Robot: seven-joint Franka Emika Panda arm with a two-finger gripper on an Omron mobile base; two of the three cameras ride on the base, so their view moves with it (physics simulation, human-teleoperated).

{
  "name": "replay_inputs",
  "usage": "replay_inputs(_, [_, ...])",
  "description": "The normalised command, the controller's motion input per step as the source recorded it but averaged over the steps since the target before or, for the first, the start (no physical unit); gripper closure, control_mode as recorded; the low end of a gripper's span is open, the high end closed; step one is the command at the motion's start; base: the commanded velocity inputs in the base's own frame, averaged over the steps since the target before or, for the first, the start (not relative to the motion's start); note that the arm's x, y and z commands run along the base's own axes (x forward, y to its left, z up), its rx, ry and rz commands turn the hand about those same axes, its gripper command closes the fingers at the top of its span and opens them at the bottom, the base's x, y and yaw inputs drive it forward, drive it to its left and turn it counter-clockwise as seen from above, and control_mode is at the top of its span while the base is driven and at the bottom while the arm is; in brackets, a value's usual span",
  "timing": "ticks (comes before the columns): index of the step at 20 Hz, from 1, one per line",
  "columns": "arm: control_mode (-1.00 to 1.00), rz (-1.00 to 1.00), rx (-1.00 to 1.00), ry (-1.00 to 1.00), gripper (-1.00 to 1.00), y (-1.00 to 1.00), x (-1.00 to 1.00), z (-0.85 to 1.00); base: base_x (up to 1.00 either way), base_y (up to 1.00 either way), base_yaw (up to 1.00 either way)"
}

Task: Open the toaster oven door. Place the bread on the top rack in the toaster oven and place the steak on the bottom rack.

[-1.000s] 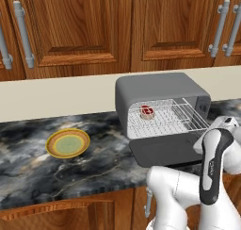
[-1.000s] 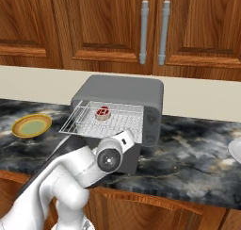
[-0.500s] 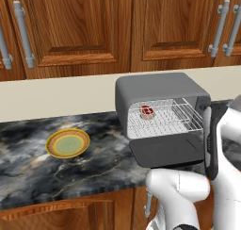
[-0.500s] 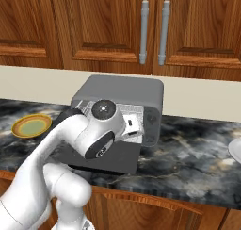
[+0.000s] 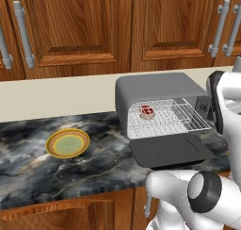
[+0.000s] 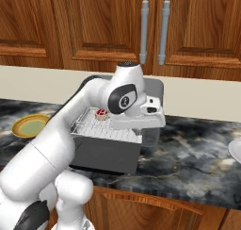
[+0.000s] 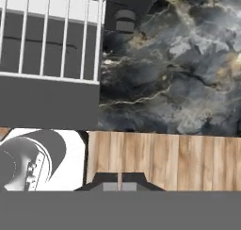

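The toaster oven [image 5: 160,93] stands on the counter with its door [image 5: 172,151] folded down flat. A wire rack [image 5: 172,119] is slid partly out over the door. On the rack's back left lies the steak [image 5: 148,112], also visible past my arm [image 6: 101,113]. My gripper [image 6: 148,137] hangs off the oven's right front corner, pointing down at the counter, shut with nothing in it. In the hand view its tips [image 7: 119,185] are pressed together above the counter's front edge, with the door [image 7: 47,106] at left. The bread is out of view.
A yellow-green plate [image 5: 68,143] lies on the dark marble counter [image 5: 28,177] left of the oven. A white plate's edge [image 6: 235,150] shows at far right. Wooden wall cabinets [image 5: 80,31] hang behind. My arm [image 6: 70,130] reaches across the oven's front.
My arm has risen from low in front of the door and swung up to the oven's right side. The gripper stayed shut. Steak, rack and door have not moved.
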Motion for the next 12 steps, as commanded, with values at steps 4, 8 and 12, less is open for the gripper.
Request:
replay_inputs(4, [-1.00, -0.17, 0.00, 0.21, -1.00, -0.57, -0.04, 0.05, 0.00, 0.00, 0.00])
replay_inputs(8, [-1.00, -0.19, 0.00, 0.14, -1.00, -0.59, 0.02, 0.01, 0.00, 0.00, 0.00])
replay_inputs(12, [-1.00, -0.19, 0.00, 0.00, -1.00, -0.59, 0.02, -0.07, 0.00, 0.00, 0.00])
